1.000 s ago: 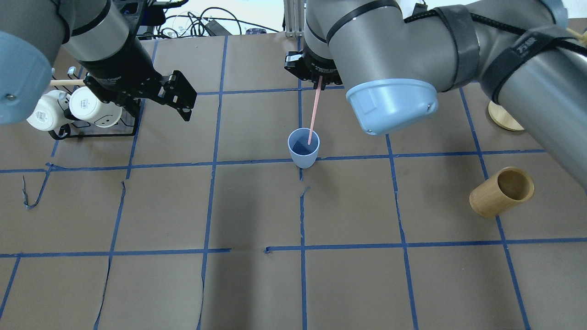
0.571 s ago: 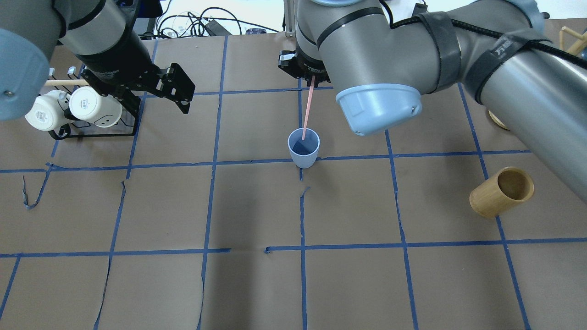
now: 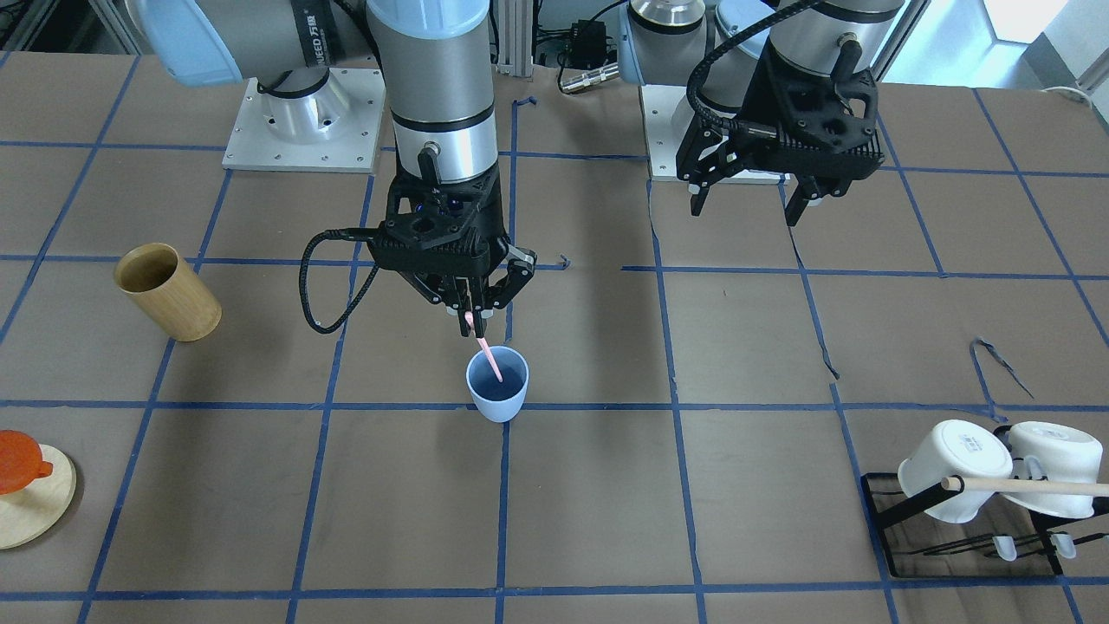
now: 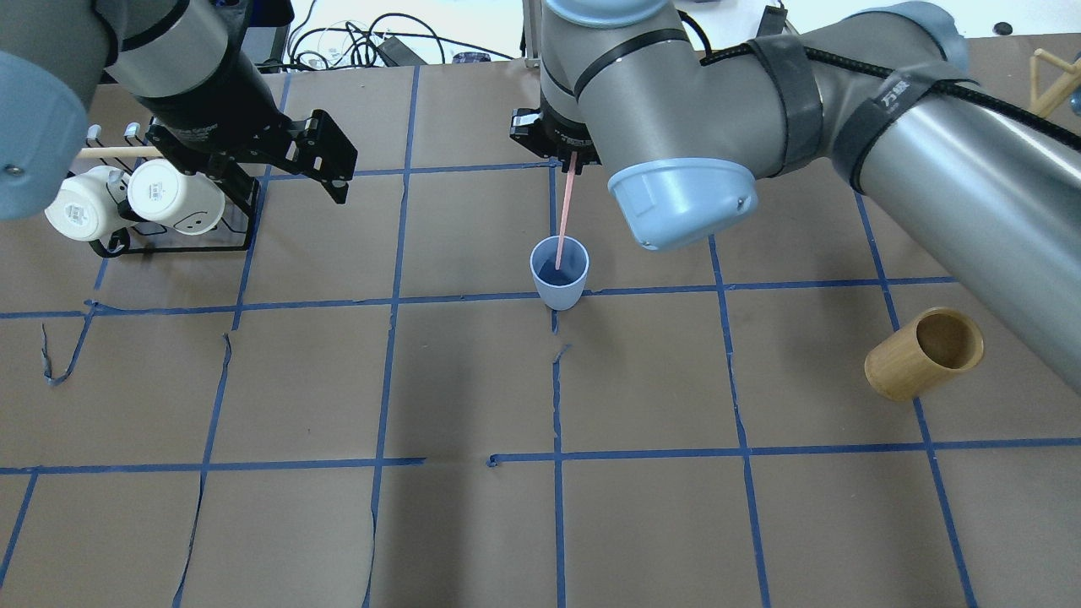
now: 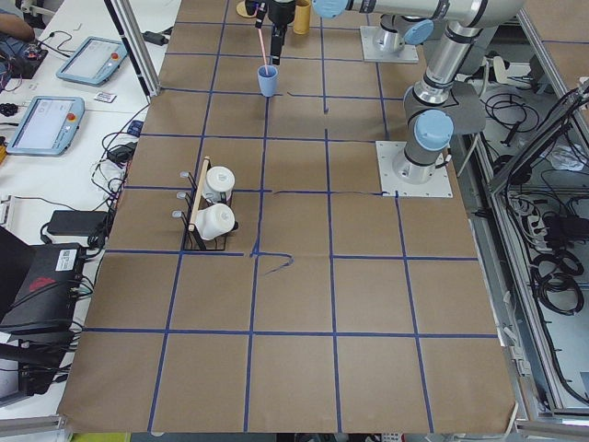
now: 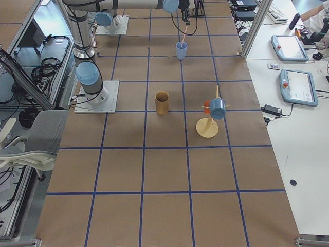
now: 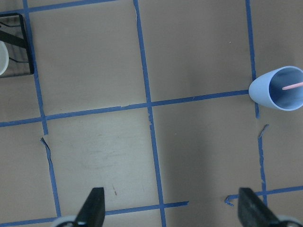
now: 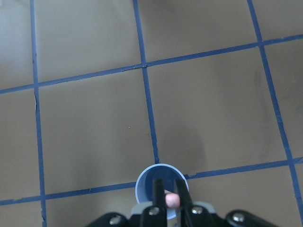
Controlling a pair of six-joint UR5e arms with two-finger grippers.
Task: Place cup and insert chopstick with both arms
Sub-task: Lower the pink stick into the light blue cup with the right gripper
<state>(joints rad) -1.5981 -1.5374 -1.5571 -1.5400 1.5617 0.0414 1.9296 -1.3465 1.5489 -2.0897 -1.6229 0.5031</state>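
Note:
The pale blue cup [image 4: 557,294] stands upright on the table's middle, also seen in the front view [image 3: 496,406]. My right gripper [image 4: 573,157] hangs right above it, shut on the top of a pale pink chopstick [image 4: 564,211]. The stick hangs nearly upright with its lower end inside the cup [image 3: 490,360]. The right wrist view shows the stick's top [image 8: 171,200] between the fingers over the cup [image 8: 142,184]. My left gripper [image 4: 325,165] is open and empty, off to the left; its wrist view shows the cup [image 7: 258,90] at the right edge.
A tan bamboo cup [image 4: 920,353] stands at the right. A black rack [image 4: 181,245] with two white mugs [image 4: 165,196] sits at the left, beside my left arm. A wooden stand [image 3: 30,498] with an orange cup sits at the far right end.
My right gripper has shifted a little to the left over the cup; the chopstick's lower end moved from the cup's right side toward its middle. My left gripper drew back slightly.

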